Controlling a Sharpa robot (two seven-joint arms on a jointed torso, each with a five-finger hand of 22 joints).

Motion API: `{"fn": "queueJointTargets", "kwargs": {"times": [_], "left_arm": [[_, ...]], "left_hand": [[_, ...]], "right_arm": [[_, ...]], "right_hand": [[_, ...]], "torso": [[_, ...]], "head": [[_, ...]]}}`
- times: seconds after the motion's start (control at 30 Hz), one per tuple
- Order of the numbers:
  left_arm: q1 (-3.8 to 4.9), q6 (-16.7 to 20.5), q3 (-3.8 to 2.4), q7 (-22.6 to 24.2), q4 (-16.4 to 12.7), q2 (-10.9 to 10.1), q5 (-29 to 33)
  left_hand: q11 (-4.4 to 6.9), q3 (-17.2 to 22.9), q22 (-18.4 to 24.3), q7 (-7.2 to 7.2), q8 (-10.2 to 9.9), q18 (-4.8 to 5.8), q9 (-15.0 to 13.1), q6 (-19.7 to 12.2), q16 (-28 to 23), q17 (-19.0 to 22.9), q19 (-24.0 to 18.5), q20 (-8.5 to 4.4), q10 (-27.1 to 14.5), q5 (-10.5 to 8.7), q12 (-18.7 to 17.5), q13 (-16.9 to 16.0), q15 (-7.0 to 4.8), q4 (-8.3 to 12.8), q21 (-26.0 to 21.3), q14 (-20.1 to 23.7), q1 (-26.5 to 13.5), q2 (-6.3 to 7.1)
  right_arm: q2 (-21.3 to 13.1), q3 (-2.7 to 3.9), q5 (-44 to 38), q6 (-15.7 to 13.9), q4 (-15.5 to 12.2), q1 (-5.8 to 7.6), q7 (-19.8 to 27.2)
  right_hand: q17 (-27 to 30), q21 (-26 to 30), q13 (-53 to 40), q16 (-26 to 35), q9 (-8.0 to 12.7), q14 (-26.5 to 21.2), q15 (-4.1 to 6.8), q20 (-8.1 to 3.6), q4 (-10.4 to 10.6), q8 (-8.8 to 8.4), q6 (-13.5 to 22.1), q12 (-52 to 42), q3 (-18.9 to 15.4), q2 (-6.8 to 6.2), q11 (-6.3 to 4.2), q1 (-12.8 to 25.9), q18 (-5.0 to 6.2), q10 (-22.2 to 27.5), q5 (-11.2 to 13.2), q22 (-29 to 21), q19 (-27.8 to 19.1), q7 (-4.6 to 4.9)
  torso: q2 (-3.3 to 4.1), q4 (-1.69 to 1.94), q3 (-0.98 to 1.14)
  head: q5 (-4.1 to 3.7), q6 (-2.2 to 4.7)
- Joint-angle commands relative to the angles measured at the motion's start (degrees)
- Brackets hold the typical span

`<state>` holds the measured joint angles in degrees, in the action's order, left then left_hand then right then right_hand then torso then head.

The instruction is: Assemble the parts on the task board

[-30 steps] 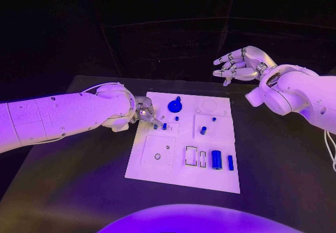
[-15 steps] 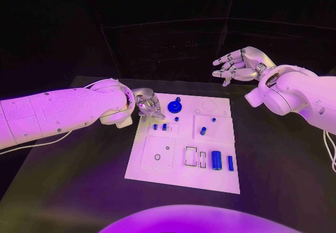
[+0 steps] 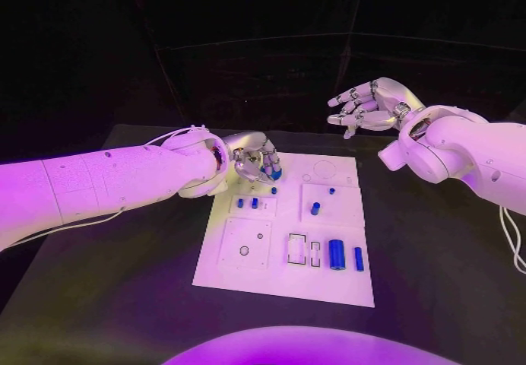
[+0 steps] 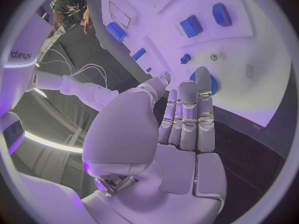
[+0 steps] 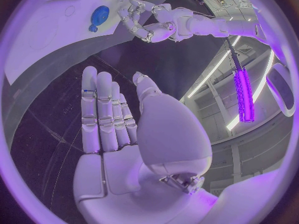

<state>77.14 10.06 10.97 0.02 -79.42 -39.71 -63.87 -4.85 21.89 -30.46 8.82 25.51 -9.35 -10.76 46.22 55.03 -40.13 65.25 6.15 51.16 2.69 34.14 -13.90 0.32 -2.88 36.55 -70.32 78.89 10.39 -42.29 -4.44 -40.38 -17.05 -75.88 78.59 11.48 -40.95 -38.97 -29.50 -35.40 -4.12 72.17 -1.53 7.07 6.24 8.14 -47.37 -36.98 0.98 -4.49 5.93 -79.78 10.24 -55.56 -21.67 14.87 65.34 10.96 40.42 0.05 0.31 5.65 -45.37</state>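
The white task board lies in the middle of the black table. My left hand hovers over its far left corner with fingers extended and nothing in them. Its fingertips are right beside a round blue part, which they partly cover. From the left wrist, the left hand points at that round blue part. Two blue pegs stand just nearer, and another peg further right. A blue cylinder and a blue bar lie at the near right. My right hand is raised beyond the far right corner, fingers spread and empty.
Two empty slots sit left of the cylinder, and a square panel with a small hole is at the near left. Bare black table surrounds the board. The right wrist view shows my right hand open clear of the board.
My left hand has moved a little to the right and now stands over the round blue part. The right hand has barely moved.
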Motion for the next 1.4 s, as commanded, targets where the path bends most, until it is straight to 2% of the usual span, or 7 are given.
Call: {"fn": "queueJointTargets", "kwargs": {"times": [0.03,0.13,0.3,0.4,0.57,1.13,1.4], "left_arm": [[-0.17,2.0,0.28,5.2,1.4,1.4,-11.8],[-0.47,1.4,0.59,5.1,2.9,2.7,-15.4],[-1.14,-0.2,0.82,4.4,4.5,4.1,-19.0],[-1.49,-1.1,0.87,4.0,5.2,4.8,-20.4],[-2.02,-1.9,0.9,3.4,6.2,5.8,-21.5],[-2.49,-2.9,0.89,2.1,7.0,6.9,-22.1],[-2.53,-3.6,0.89,1.6,7.1,7.0,-22.1]], "left_hand": [[-0.44,-0.9,0.2,0.03,-1.1,-1.07,0.8,0.5,1.6,-1.8,0.7,0.26,-0.4,0.05,-1.2,1.0,0.33,0.2,-0.2,-1.3,-0.3,1.06],[-0.45,-2.2,0.2,0.0,-2.3,-1.12,1.7,1.2,4.6,-5.2,1.9,0.32,-0.5,0.09,-2.2,2.1,0.37,0.2,-0.1,-3.5,-0.7,1.21],[-0.17,-4.1,-0.9,-0.38,-3.9,-1.14,3.1,3.6,14.2,-15.9,5.9,-0.08,0.2,0.11,-3.9,4.2,-0.01,0.5,2.2,-9.7,-0.4,0.41],[-0.01,-4.7,-1.7,-0.58,-4.6,-1.11,3.7,4.8,17.9,-20.2,7.2,-0.31,1.0,0.13,-4.8,5.2,-0.17,0.6,3.5,-11.5,-0.3,0.11],[0.12,-4.8,-9.1,-0.79,-5.8,0.04,4.6,6.6,22.3,-25.7,10.3,-0.56,2.6,0.04,-6.3,6.7,-0.4,0.7,10.6,-13.7,0.1,-0.61],[0.82,-0.7,-15.7,-1.42,-7.0,0.88,5.7,10.4,24.3,-27.6,11.8,-1.04,6.7,0.12,-8.6,9.0,-0.96,1.7,16.7,-14.5,2.2,-3.06],[0.88,0.9,-16.8,-1.45,-7.5,1.0,6.1,11.1,24.5,-27.7,11.8,-1.12,7.7,0.11,-9.6,9.7,-1.01,2.1,17.6,-14.6,2.1,-2.94]], "right_arm": [[0.2,0.05,0.0,0.1,0.0,0.12,0.6],[0.3,0.05,0.0,0.1,0.0,0.12,0.6],[0.3,0.05,0.0,0.1,0.0,0.12,0.6],[0.3,0.05,0.0,0.1,0.0,0.12,0.6],[0.4,0.05,0.0,0.1,-0.1,0.12,0.6],[0.5,0.05,0.0,0.2,0.0,0.11,0.7],[0.5,0.05,0.0,0.2,0.0,0.11,0.7]], "right_hand": [[0.1,0.3,0.1,0.1,0.0,-0.5,0.09,0.13,-0.2,0.17,0.2,-0.2,-0.3,0.3,0.05,-0.4,0.23,0.3,-0.4,-0.1,0.3,-0.03],[0.1,0.3,0.1,0.1,0.0,-0.5,0.09,0.13,-0.2,0.2,0.2,-0.2,-0.3,0.33,0.05,-0.5,0.23,0.3,-0.5,-0.1,0.3,-0.03],[0.1,0.3,0.1,0.1,0.0,-0.5,0.09,0.13,-0.2,0.2,0.2,-0.2,-0.3,0.33,0.05,-0.5,0.23,0.3,-0.5,-0.1,0.3,-0.03],[0.1,0.3,0.1,0.1,0.0,-0.5,0.09,0.13,-0.2,0.2,0.2,-0.2,-0.3,0.33,0.05,-0.5,0.23,0.3,-0.5,-0.1,0.3,-0.03],[0.1,0.3,0.1,0.1,0.0,-0.5,0.09,0.13,-0.2,0.2,0.2,-0.2,-0.3,0.33,0.05,-0.5,0.23,0.3,-0.5,-0.1,0.3,-0.03],[0.1,0.3,0.1,0.1,0.0,-0.5,0.09,0.13,-0.2,0.2,0.2,-0.2,-0.3,0.33,0.05,-0.5,0.23,0.3,-0.5,-0.1,0.3,-0.03],[0.1,0.3,0.1,0.1,0.0,-0.5,0.09,0.13,-0.2,0.2,0.2,-0.2,-0.3,0.33,0.05,-0.5,0.23,0.3,-0.5,-0.1,0.3,-0.03]], "torso": [[-0.01,-0.05,-0.01],[0.01,-0.07,0.0],[0.0,0.01,-0.01],[0.03,0.03,-0.03],[0.0,0.03,-0.05],[-0.06,0.08,0.0],[-0.05,0.04,-0.02]], "head": [[-0.26,0.27],[-0.29,0.32],[-0.47,0.25],[-0.53,0.19],[-0.58,0.05],[-0.69,-0.13],[-0.73,-0.18]]}}
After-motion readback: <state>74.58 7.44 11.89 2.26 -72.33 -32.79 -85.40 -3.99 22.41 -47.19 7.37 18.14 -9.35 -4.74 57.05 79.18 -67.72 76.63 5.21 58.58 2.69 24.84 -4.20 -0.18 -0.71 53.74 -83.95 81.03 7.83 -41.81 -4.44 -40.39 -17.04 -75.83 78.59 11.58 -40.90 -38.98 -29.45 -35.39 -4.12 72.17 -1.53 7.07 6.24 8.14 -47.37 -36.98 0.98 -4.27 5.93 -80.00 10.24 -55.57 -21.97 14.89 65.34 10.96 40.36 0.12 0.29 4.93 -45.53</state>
